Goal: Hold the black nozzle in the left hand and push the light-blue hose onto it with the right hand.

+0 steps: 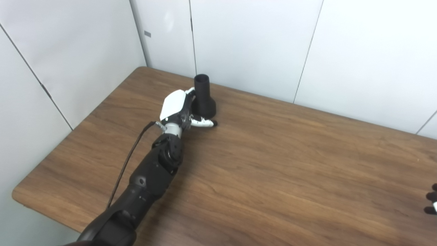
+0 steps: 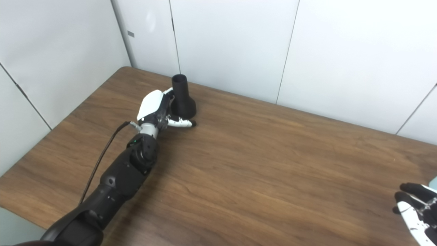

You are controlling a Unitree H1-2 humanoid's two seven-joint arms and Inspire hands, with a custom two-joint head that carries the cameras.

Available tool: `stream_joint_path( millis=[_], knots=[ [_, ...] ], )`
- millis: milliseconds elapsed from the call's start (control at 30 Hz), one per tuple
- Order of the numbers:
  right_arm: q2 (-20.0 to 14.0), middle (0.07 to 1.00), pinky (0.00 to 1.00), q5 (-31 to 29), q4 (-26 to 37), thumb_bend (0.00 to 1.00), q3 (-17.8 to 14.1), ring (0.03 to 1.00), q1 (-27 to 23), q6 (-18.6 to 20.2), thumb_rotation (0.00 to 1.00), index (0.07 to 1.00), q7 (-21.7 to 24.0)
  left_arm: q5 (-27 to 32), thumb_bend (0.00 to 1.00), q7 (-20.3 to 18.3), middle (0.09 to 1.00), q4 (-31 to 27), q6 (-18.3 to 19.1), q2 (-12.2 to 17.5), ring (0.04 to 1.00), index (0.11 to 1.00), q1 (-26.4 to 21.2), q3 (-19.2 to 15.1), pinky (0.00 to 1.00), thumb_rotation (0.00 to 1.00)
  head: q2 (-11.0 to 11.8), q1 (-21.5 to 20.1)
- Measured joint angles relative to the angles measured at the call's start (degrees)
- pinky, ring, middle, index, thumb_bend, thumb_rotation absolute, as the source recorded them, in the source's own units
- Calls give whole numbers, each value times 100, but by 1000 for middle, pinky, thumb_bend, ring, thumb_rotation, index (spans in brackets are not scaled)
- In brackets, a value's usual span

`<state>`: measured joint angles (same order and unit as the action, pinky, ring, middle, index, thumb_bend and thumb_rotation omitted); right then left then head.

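Left hand at the black nozzle near the table's far left corner; right hand at the right edge.

The wooden table (image 1: 273, 164) fills the view, white wall panels (image 1: 256, 44) behind it. The left hand (image 1: 179, 109) is closing around the flared base of the black nozzle (image 1: 203, 95), which stands upright on the tabletop. The right hand (image 2: 418, 210) hangs over the table's right edge, cropped; fingers apart, holding nothing visible. At that edge, 1 pale blue sliver shows, too little to identify.
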<state>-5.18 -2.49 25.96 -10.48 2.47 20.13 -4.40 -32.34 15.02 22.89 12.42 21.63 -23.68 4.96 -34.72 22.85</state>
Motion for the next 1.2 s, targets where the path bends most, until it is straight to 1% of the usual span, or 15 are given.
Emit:
stream_joint_path(
  millis=[200,467,567,633,667,700,733,767,800,833,867,900,967,1033,1200],
  knots=[
    [27,633,453,16,53,182,11,603,-1,111,151,558,-10,-260,998,557,737,462,-336,1,730,737,-54,174,791,105,0,0],
    [27,637,449,160,105,124,75,604,-6,187,115,565,-10,-375,937,794,700,798,-616,76,723,676,-123,310,797,151,44,-53],
    [25,640,451,264,105,123,97,608,-10,189,111,568,-12,-381,908,807,623,821,-667,106,633,638,-127,329,783,145,53,-62],
    [29,643,450,292,105,115,102,611,-20,195,86,571,-11,-435,884,883,516,802,-674,108,566,602,-127,367,774,121,62,-70],
    [29,641,448,295,105,112,102,610,-22,195,77,569,-11,-460,875,900,527,783,-683,110,561,585,-125,385,770,101,62,-70],
    [30,638,445,303,105,104,102,607,-22,195,69,566,-11,-465,703,906,528,719,-702,120,552,539,-120,402,764,82,62,-70],
    [32,637,445,305,105,106,102,606,-22,195,62,563,-12,-464,597,893,495,656,-715,134,534,525,-108,428,758,33,62,-70],
    [39,637,446,305,106,112,99,605,-23,196,59,562,-12,-460,561,899,482,636,-759,137,523,520,-84,444,754,17,62,-70],
    [52,637,448,307,108,115,97,605,-23,200,58,561,-14,-457,542,919,473,636,-835,136,494,518,-59,444,727,8,53,-88],
    [62,638,450,316,115,115,97,607,-22,212,58,561,-16,-444,529,920,449,630,-915,137,394,520,-40,446,458,3,53,-88],
    [69,641,457,321,122,118,100,612,-24,220,55,566,-16,-426,523,916,427,630,-991,138,321,520,-38,454,333,1,44,-97],
    [77,642,459,312,131,114,100,615,-28,220,28,569,-14,-409,524,901,450,627,-1093,140,281,502,-33,461,290,0,44,-105],
    [86,639,469,290,137,100,100,620,-33,204,5,578,-4,-407,522,841,440,588,-1180,142,325,502,-13,506,330,0,44,-105],
    [82,647,489,271,137,104,101,628,-32,192,0,588,14,-437,522,839,436,469,-1232,142,319,505,41,550,289,0,35,-132],
    [66,679,552,205,103,128,85,669,-31,93,0,620,22,-685,525,799,470,403,-1329,166,162,485,77,745,126,0,44,-193]
  ],
)
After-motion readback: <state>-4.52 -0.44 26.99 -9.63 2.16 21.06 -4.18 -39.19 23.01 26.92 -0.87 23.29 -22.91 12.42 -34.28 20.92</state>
